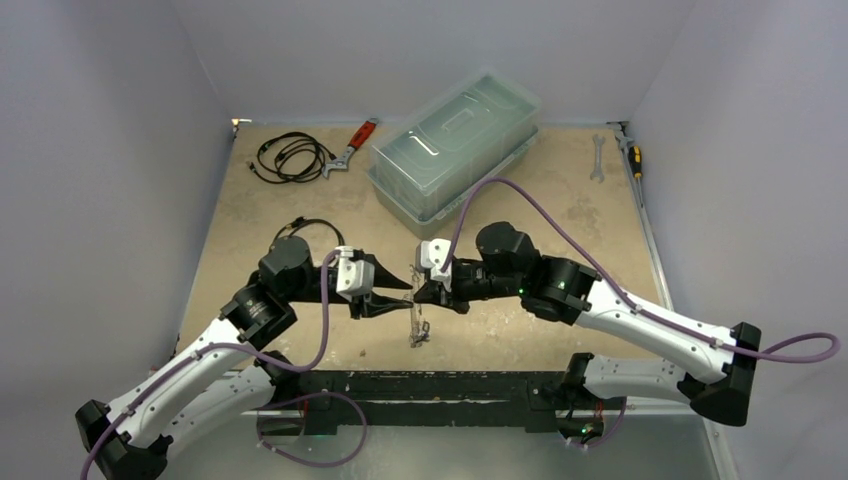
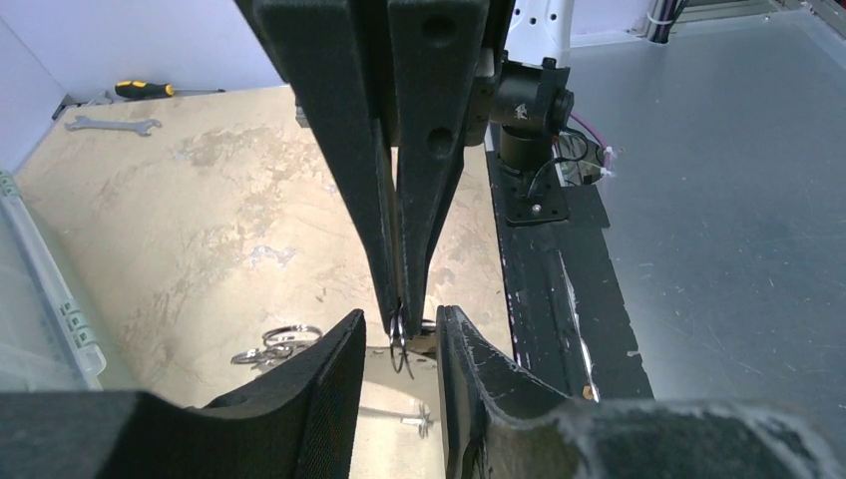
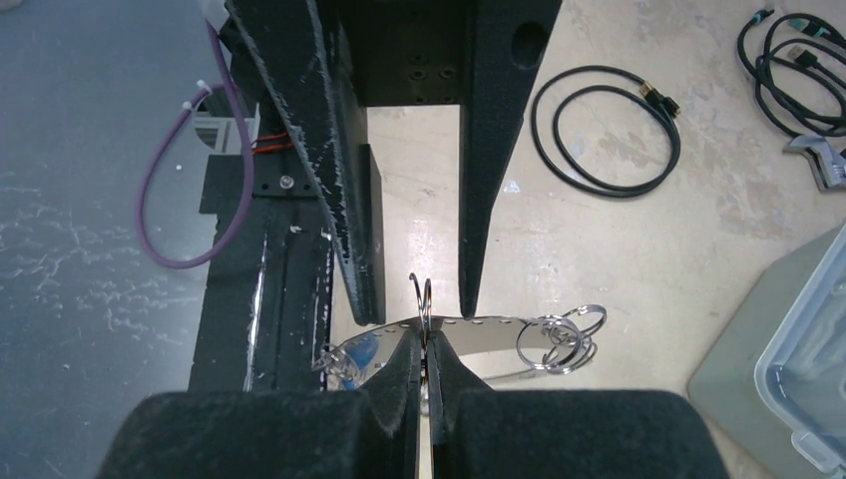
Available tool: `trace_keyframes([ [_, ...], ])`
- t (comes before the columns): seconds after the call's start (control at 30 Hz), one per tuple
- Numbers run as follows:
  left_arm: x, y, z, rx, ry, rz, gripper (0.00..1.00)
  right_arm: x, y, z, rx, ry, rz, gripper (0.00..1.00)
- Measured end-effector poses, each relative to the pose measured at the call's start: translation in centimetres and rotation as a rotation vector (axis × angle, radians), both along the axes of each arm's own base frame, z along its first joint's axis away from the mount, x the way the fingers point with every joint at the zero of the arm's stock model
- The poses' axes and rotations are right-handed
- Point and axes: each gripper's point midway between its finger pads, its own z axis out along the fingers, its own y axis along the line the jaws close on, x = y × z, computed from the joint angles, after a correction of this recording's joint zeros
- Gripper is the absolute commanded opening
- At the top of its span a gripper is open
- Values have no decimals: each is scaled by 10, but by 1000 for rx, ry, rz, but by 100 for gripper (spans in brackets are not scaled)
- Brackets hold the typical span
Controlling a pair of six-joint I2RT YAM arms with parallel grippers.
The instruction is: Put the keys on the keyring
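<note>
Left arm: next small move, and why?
Likely close the left gripper onto the thin metal ring: its jaws stand apart on either side of it, apparently not touching, while the right gripper holds the ring pinched in shut jaws.

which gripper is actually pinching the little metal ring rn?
The right gripper: its jaws are shut on the small metal ring. The left gripper has its jaws apart, one finger on each side of that ring.
</note>
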Motion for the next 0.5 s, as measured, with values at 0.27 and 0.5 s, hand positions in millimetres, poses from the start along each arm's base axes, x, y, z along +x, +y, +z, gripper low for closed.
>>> trace_keyframes([
  [0.27,1,-1,-4,9,17,0,26,-6,-2,10,33,-9,24,0],
  [0.5,1,-5,-9,21,42,-17,20,-8,-4,7,23,-2,31,0],
])
